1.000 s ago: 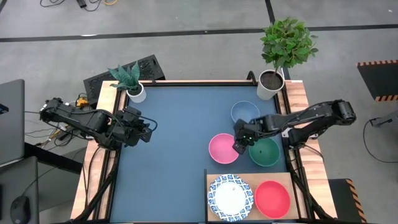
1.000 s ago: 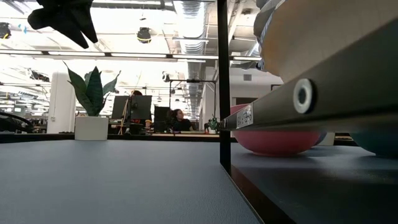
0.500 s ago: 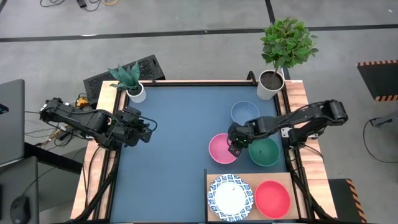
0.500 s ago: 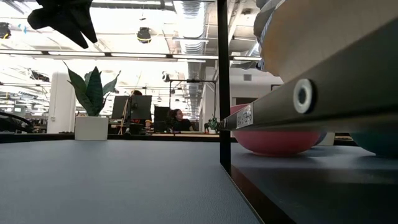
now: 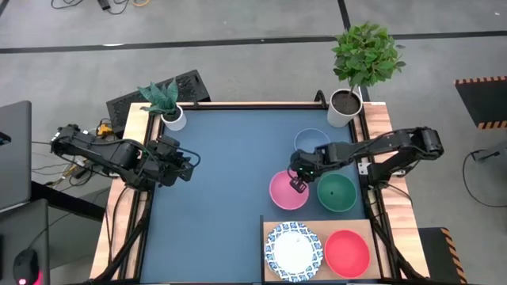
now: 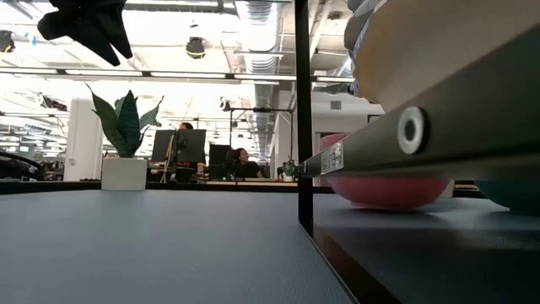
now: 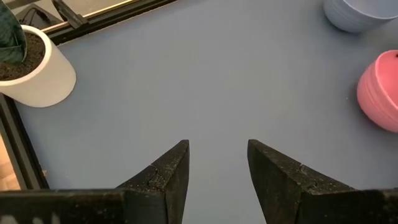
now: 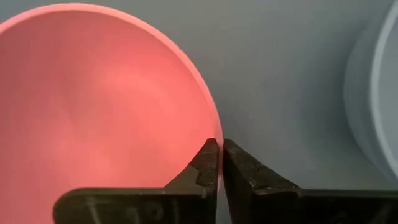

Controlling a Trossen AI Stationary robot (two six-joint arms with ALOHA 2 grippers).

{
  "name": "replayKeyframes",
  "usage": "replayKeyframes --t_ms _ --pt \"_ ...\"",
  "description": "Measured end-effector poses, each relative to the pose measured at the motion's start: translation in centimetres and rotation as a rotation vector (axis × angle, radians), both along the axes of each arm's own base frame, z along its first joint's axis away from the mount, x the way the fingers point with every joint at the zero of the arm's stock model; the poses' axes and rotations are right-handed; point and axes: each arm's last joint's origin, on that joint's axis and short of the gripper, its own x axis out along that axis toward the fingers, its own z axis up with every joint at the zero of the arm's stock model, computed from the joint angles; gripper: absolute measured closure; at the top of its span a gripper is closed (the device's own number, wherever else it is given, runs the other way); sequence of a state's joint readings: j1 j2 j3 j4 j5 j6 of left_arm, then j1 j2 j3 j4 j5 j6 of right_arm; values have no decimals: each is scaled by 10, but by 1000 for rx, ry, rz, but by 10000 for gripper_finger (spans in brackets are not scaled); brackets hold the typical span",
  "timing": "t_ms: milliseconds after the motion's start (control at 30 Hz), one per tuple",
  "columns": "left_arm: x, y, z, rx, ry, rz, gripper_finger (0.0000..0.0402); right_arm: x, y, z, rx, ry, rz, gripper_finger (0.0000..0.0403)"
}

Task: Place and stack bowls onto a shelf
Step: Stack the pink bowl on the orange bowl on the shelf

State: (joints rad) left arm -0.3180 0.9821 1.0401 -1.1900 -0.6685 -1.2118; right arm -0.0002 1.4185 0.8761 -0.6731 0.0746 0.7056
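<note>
A pink bowl (image 5: 283, 193) sits on the blue tabletop, just beyond the light wood shelf (image 5: 317, 227). My right gripper (image 5: 298, 184) is shut on its rim. A green bowl (image 5: 337, 193) lies to its right and a pale bluish bowl (image 5: 312, 142) farther back. On the shelf rest a white plate with a blue patterned rim (image 5: 293, 251) and a red bowl (image 5: 347, 252). My left gripper (image 5: 192, 162) hangs open over the table's left side, holding nothing. My right gripper pinches the pink bowl's rim (image 8: 216, 132) on the side toward the bluish bowl. One finger (image 8: 202, 165) is inside the bowl and the other (image 8: 245, 168) outside. The fingers slant down from the table's right. Whether the bowl's base is off the table, I cannot tell.
Two white plant pots stand at the far corners, one left (image 5: 173, 118) and one right (image 5: 343, 108). The shelf's raised edge (image 6: 439, 127) fills the near right of the low view. The middle and left of the tabletop (image 5: 222, 182) are bare.
My right gripper has moved a short way toward the table's left edge, over the pink bowl's rim, and shut on it. The bowl has shifted slightly; in the low view it sits a touch higher than before.
</note>
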Motion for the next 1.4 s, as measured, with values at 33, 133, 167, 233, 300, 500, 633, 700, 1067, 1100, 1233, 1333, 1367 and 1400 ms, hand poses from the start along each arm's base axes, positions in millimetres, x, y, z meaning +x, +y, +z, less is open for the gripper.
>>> replayKeyframes --t_ms 33,133,167,233,300,500,633,700,1067,1100,1233,1333,1367,1400 --pt "0 0 0 0 0 0 255 0 -1 0 0 -1 -4 365" --pt "0 0 0 1 0 0 255 0 -1 0 0 -4 -5 375" --pt "0 0 0 0 0 0 255 -1 -1 1 0 -6 -4 379" --pt "0 0 0 1 1 0 255 -1 -2 2 -1 -14 -3 379" --pt "0 0 0 2 2 -2 255 -1 -2 5 0 -26 -10 379" --pt "0 0 0 3 2 -1 255 -3 -7 28 -2 -95 -25 379" --pt "0 0 0 3 2 -2 255 -5 -12 54 -13 -135 -23 379" --pt "0 0 0 2 2 -2 255 -8 -12 70 -5 -147 -2 379" --pt "0 0 0 -3 5 -5 255 -60 40 173 163 -238 134 379" --pt "0 0 0 -3 5 -5 255 -68 46 179 181 -242 128 379" --pt "0 0 0 -2 6 -6 255 -98 71 192 246 -241 75 379" --pt "0 0 0 13 15 -19 255 -114 88 191 300 -186 37 379" --pt "0 0 0 16 17 -22 255 -119 95 189 309 -161 30 379" --pt "0 0 0 20 18 -23 255 -122 101 187 314 -136 22 379"
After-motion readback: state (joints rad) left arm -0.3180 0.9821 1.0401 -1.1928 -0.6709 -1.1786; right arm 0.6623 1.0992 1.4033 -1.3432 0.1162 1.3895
